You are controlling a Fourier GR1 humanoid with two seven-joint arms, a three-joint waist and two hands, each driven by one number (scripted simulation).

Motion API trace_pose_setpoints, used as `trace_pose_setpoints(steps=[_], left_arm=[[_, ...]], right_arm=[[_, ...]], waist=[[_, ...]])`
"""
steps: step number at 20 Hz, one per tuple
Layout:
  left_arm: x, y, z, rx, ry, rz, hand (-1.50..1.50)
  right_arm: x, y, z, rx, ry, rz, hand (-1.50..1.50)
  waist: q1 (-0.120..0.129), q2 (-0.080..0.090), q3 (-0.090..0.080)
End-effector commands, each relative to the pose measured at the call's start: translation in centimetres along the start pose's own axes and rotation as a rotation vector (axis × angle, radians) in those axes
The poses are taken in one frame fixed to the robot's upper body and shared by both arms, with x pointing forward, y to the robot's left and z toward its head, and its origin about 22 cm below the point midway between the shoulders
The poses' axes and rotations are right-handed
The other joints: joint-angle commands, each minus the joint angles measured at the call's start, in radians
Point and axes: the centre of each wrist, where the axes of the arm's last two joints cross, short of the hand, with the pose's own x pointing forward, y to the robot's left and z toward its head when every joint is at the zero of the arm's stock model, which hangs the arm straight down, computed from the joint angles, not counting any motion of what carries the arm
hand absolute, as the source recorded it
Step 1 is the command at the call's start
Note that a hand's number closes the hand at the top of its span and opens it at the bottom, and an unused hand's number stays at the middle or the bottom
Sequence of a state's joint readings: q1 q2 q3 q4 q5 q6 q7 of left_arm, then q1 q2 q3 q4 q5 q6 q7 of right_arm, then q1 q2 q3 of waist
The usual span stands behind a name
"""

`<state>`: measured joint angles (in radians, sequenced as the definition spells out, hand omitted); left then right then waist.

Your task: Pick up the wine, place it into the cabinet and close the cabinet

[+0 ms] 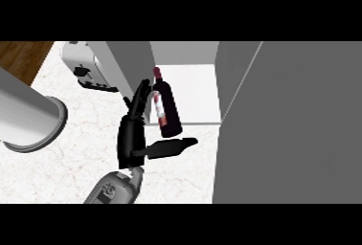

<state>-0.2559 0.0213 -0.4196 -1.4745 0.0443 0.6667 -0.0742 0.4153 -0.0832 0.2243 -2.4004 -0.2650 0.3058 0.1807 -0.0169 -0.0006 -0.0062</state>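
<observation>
Wine bottle (168,112) at front edge of open cabinet (194,91), over its white floor, neck pointing toward back. Left hand (131,139) spread: fingers straight along bottle's left side, thumb out just below its base. White toaster (84,67) on bench (60,174), left of cabinet door.

A white, faintly veined counter (71,172) spreads from the centre to 7 o'clock, evenly lit; a wedge of brown wooden floor (25,55) shows beyond its edge at 10 o'clock; a white toaster (84,64) stands on the counter at 11 o'clock; a big pale grey cylinder (25,115) with a flared rim sits at 9 o'clock; the cabinet (194,91), white inside, is open at 12 o'clock; a broad flat grey panel (297,124) covers the side from 1 to 5 o'clock.
</observation>
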Motion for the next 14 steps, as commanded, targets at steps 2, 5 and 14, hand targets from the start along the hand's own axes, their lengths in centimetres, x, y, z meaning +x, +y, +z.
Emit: trace_pose_setpoints(steps=[2,5,14], left_arm=[[2.7,0.7,1.6,-0.121,-0.122,0.066,-1.5],[2.4,4.8,2.0,-0.12,-0.117,0.052,-1.5],[5.0,10.2,4.0,-0.249,-0.111,0.109,-1.5]], right_arm=[[3.4,0.8,1.9,-0.024,-0.008,0.072,-1.5],[4.6,1.2,2.0,-0.023,0.007,0.093,-1.5],[3.0,-0.4,1.3,0.1,0.093,0.135,1.5]], waist=[[0.008,-0.007,0.006],[0.012,-0.005,0.005],[0.017,-0.003,0.006]])
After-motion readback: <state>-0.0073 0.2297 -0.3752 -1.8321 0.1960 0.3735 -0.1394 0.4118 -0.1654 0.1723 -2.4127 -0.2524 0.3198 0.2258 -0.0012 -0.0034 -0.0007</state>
